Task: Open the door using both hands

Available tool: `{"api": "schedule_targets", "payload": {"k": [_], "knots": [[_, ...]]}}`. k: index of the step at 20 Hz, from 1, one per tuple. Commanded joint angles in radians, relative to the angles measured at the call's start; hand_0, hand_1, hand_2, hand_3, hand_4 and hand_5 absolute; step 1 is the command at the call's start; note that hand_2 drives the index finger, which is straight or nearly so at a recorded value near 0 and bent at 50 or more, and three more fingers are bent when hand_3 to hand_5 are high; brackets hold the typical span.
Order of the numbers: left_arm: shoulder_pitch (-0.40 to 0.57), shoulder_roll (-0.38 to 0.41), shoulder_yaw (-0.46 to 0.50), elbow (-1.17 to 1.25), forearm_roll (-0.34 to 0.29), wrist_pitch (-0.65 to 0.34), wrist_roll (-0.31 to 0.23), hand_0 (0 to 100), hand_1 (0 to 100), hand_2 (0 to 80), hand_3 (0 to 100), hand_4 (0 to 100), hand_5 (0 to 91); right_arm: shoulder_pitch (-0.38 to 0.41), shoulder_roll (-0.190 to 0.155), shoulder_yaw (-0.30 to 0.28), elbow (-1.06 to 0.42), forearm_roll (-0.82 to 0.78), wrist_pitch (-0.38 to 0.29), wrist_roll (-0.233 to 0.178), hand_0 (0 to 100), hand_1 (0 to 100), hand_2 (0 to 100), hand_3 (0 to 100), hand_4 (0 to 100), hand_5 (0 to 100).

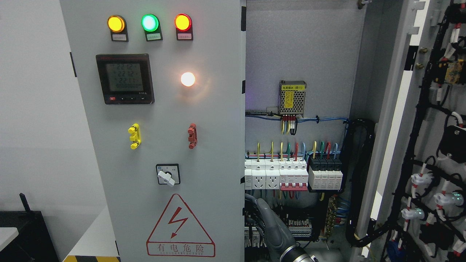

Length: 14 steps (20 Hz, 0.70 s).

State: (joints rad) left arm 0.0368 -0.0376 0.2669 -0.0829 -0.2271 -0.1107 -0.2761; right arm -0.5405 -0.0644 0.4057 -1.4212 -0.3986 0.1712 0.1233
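Two doors fronted a grey cabinet: the left door (164, 145) stood shut, carrying lamps, a meter (125, 79) and a switch (168, 175); the right door (422, 145) hung wide open, baring breakers (291, 174) and wiring; one hand (267, 222) rose from the bottom edge right of the middle, reaching toward the left door's free edge, probably to pull it; its fingers could not be made out.

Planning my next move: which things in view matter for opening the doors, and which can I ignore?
Job: left door, closed; right door, swung open; right hand, low at the left door's free edge.
Ignore: indicator lights, meter, rotary switch, breakers, power supply.
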Motion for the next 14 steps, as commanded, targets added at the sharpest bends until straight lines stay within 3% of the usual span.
{"api": "schedule_targets", "payload": {"k": [1, 14], "knots": [[0.0, -0.001, 0.0, 0.0, 0.0, 0.0, 0.0, 0, 0, 0.0, 0, 3, 0.0, -0.024, -0.002, 0.008, 0.044, -0.002, -0.001, 0.015, 11, 0, 0, 0, 0, 0], [0.0, 0.001, 0.0, 0.0, 0.0, 0.0, 0.0, 0, 0, 0.0, 0, 3, 0.0, -0.065, -0.005, 0.008, 0.09, -0.055, 0.002, 0.035, 11, 0, 0, 0, 0, 0]]}}
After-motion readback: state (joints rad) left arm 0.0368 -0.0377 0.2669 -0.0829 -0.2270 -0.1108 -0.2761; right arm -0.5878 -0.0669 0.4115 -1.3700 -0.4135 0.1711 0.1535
